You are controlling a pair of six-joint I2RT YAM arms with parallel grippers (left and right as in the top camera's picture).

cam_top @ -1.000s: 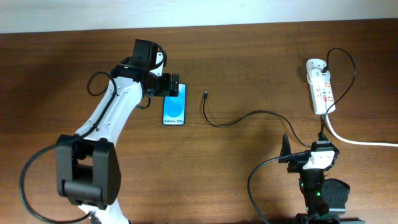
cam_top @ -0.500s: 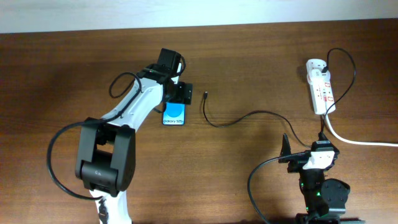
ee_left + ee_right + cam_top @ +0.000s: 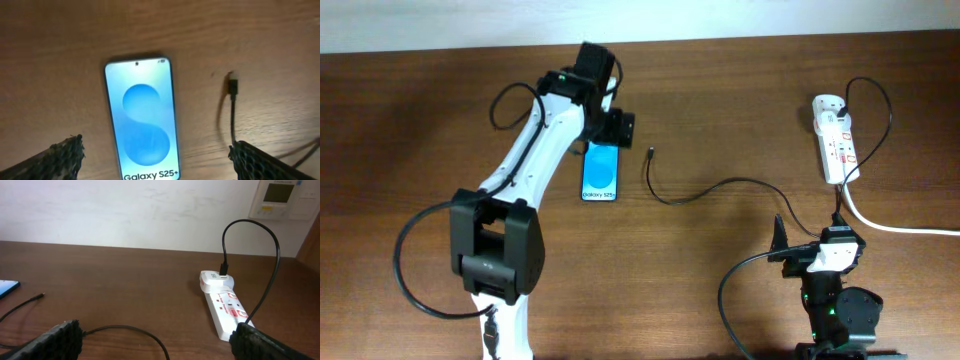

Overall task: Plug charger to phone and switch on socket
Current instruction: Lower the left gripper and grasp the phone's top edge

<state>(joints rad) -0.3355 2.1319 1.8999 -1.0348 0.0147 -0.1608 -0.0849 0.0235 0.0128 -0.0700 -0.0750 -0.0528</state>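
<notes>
Two grippers spread wide and empty; phone (image 3: 600,172) flat, screen up, on table (image 3: 740,90).
Left gripper (image 3: 618,128) hangs over phone's top end, jaws apart, touching nothing. Charger (image 3: 700,190) tip lies just right of phone's top corner, not touching; cable trails away from phone to socket (image 3: 835,140), well right of phone. Socket's switch state too small to tell. Right gripper (image 3: 157,341) well right of phone and nearer than it, jaws apart, nothing between.

Phone (image 3: 141,120) bottom edge cut off; socket (image 3: 836,145) switches too small.
</notes>
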